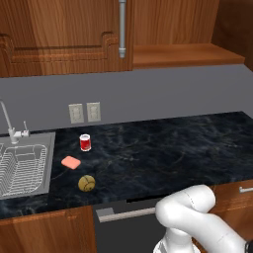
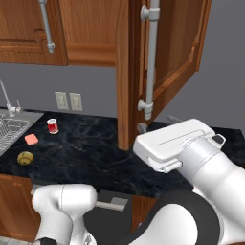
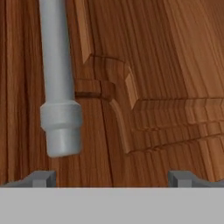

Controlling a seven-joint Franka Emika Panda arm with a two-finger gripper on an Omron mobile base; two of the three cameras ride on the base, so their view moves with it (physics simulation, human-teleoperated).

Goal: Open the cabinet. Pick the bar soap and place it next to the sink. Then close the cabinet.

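The cabinet's [image 1: 64, 34] left door is shut. Its right door [image 2: 167, 57] stands swung wide open toward me, and a bare shelf [image 1: 183, 55] shows inside. The pink bar soap [image 1: 71, 162] [image 2: 31, 139] lies flat on the dark counter, just right of the sink [image 1: 24, 168] [image 2: 12, 125]. My gripper [image 3: 111, 179] is open, close to the open door's face, with nothing between its fingers. The lower end of the grey handle [image 3: 60, 122] [image 2: 149, 72] sits just above the left fingertip [image 3: 41, 178]. My white hand [image 2: 170, 143] hangs beside the door's bottom corner.
A red can [image 1: 85, 142] stands behind the soap, and a yellow-brown ball [image 1: 86, 183] lies in front of it near the counter's edge. Two wall outlets [image 1: 84, 112] sit above the can. The black counter [image 1: 173, 153] stretches right under the open cabinet.
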